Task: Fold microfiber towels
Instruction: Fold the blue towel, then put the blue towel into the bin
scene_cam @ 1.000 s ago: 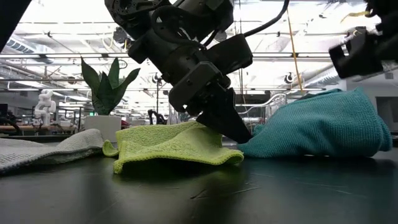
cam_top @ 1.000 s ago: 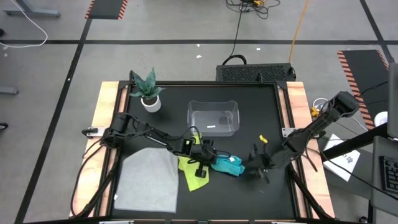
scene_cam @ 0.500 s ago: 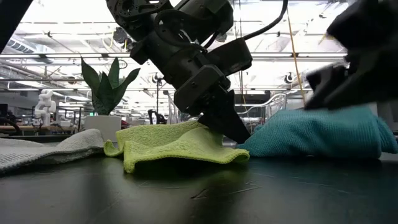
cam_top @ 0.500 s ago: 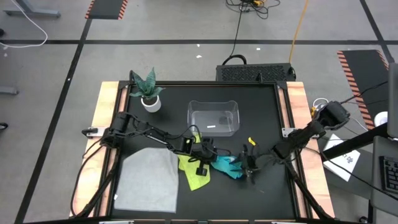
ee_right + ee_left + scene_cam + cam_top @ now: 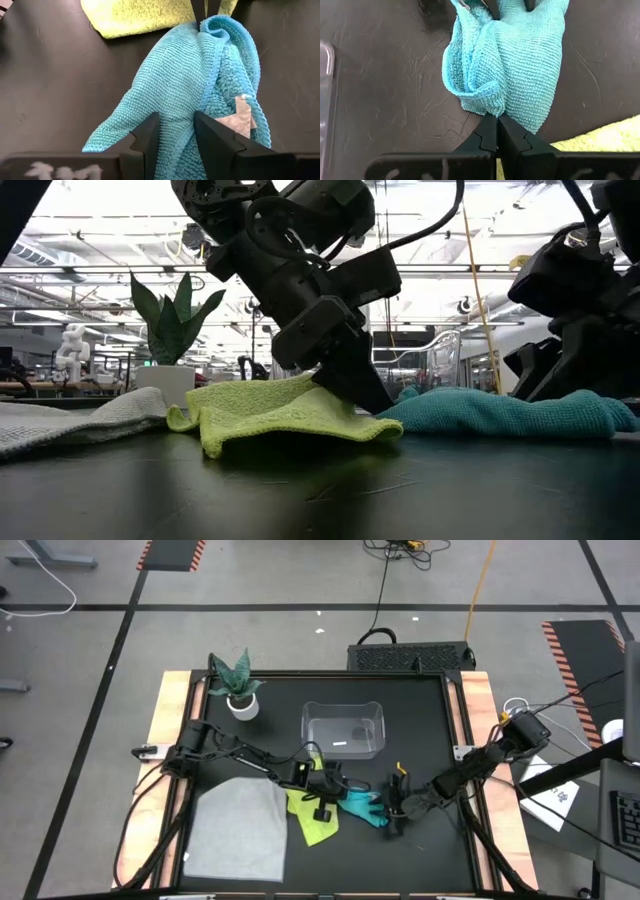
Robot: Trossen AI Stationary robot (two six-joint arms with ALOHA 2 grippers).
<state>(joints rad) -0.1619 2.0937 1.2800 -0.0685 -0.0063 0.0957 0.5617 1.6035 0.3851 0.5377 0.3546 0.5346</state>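
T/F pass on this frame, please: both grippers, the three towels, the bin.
1. The left gripper is shut on the teal towel. True.
2. The right gripper is shut. False: its fingers are apart, astride the teal towel's other end.
3. The grey towel lies flat at the table's left front. True.
4. The clear bin holds the yellow-green towel. False: that towel lies on the table between the grey and teal ones.
5. The potted plant stands at the right rear corner. False: left rear.
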